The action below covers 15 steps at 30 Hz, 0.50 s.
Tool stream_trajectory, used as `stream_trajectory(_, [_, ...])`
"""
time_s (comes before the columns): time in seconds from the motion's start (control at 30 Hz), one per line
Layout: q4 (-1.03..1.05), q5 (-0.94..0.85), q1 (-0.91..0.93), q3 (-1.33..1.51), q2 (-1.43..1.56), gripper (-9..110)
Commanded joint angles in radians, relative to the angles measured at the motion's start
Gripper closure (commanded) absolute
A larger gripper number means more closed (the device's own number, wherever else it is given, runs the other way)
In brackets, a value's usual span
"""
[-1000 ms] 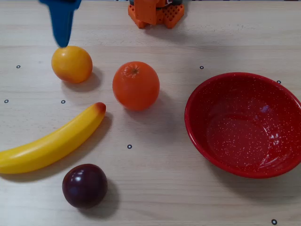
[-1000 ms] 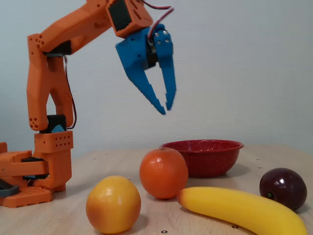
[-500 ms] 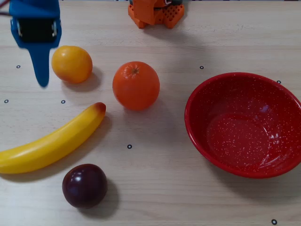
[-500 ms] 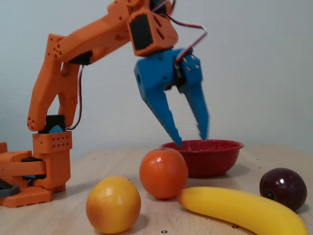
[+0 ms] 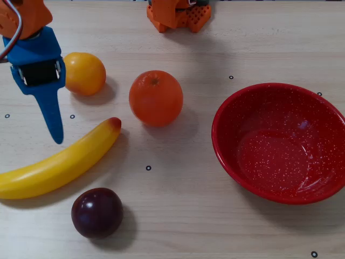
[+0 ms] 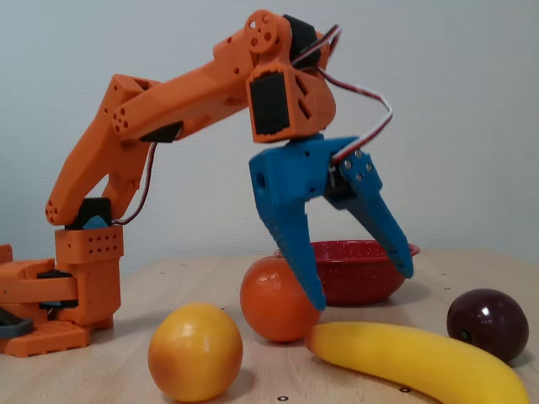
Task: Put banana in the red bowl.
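Note:
The yellow banana (image 5: 59,162) lies at the lower left of the wooden table, its orange-red tip pointing up-right; in the fixed view the banana (image 6: 413,358) is at the front right. The red speckled bowl (image 5: 280,145) stands empty at the right; in the fixed view the bowl (image 6: 354,271) shows behind the fingers. My blue gripper (image 6: 361,286) is open and empty, hanging near the banana's middle without touching it. In the overhead view only one blue finger (image 5: 51,116) shows, just above-left of the banana.
An orange (image 5: 156,98) sits between banana and bowl. A yellow-orange round fruit (image 5: 83,73) lies next to the gripper body. A dark plum (image 5: 97,212) lies just below the banana. The orange arm base (image 5: 178,15) is at the top edge.

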Motion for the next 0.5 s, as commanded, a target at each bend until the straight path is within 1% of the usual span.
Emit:
stream_trajectory(0.0, [0.02, -0.04, 0.008, -0.129, 0.032, 63])
stream_trajectory(0.47, [-0.011, -0.167, 0.008, -0.299, -0.135, 59])
